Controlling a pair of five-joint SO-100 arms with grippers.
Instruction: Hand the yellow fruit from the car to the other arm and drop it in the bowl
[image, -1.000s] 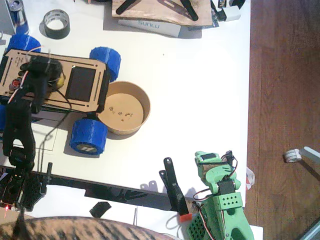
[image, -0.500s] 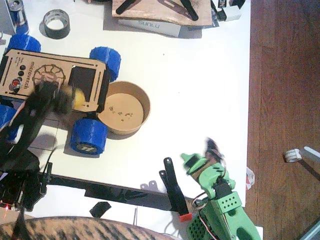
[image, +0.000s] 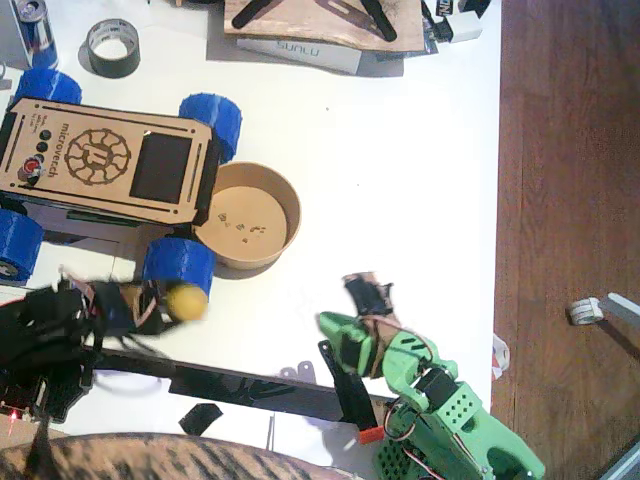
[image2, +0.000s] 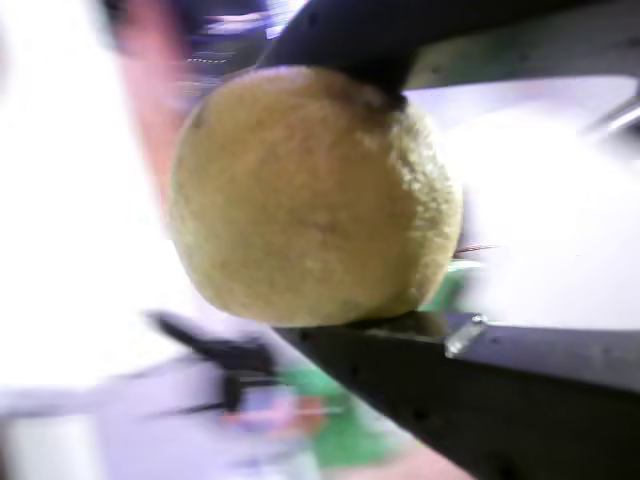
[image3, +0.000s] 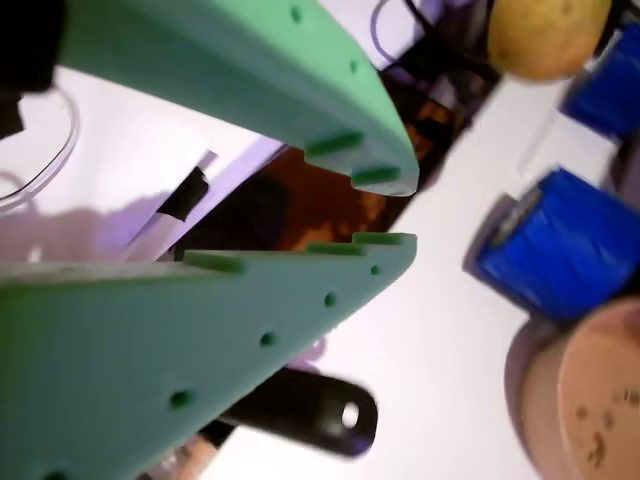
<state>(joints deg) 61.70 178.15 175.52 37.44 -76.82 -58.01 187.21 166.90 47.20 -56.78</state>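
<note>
My left tool (image: 150, 306) is pinching the yellow fruit (image: 186, 301), which sits between the black jaws in a wrist view (image2: 315, 195), lifted off the car (image: 105, 172) and held just below the car's near blue wheel (image: 178, 266), on the side away from the bowl (image: 247, 215). My right tool (image: 345, 325), the green one, lies further right along the surface (image: 400, 180), below the bowl, its jaws only slightly parted in a wrist view (image3: 385, 210). From there the fruit shows up and to the right, past the blue wheels (image3: 565, 245). I judge the handover turns on that gap: the fruit lies to the left of the green tips, and both tools are well apart.
</note>
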